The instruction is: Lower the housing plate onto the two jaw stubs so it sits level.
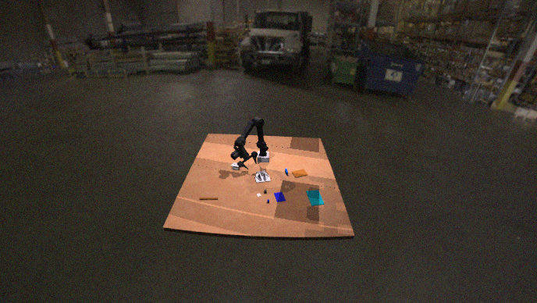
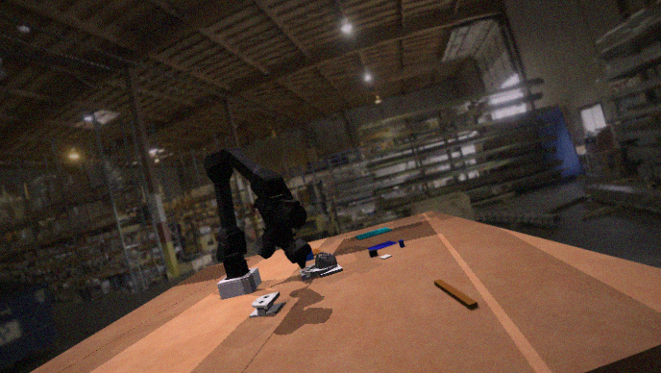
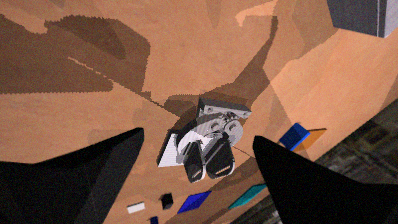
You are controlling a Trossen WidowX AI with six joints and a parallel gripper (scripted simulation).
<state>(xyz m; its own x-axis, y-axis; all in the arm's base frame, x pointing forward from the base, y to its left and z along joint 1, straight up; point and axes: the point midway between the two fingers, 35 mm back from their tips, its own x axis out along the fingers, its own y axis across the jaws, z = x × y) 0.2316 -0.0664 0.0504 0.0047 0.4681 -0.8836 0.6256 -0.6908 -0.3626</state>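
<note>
The white housing plate (image 1: pixel 235 166) (image 2: pixel 267 300) with dark holes rests tilted on a small light stand beside the arm's base; it is outside the wrist view. The two dark jaws (image 1: pixel 262 176) (image 2: pixel 326 261) (image 3: pixel 208 159) stand side by side on the white base (image 2: pixel 336 270) (image 3: pixel 169 151). Grey round parts show behind them in the wrist view, and no separate plate can be made out over them. My gripper (image 1: pixel 250 165) (image 2: pixel 284 261) (image 3: pixel 199 137) is open and empty, raised above the table between the plate's stand and the jaw base.
A blue block (image 1: pixel 286 172) (image 3: pixel 294 136) and an orange plate (image 1: pixel 300 172) lie beyond the jaw base. A blue plate (image 1: pixel 279 197) (image 3: pixel 194 202), a teal plate (image 1: pixel 315 197) (image 2: pixel 374 234) and small blocks lie farther out. A brown bar (image 1: pixel 208 198) (image 2: pixel 454 293) lies apart.
</note>
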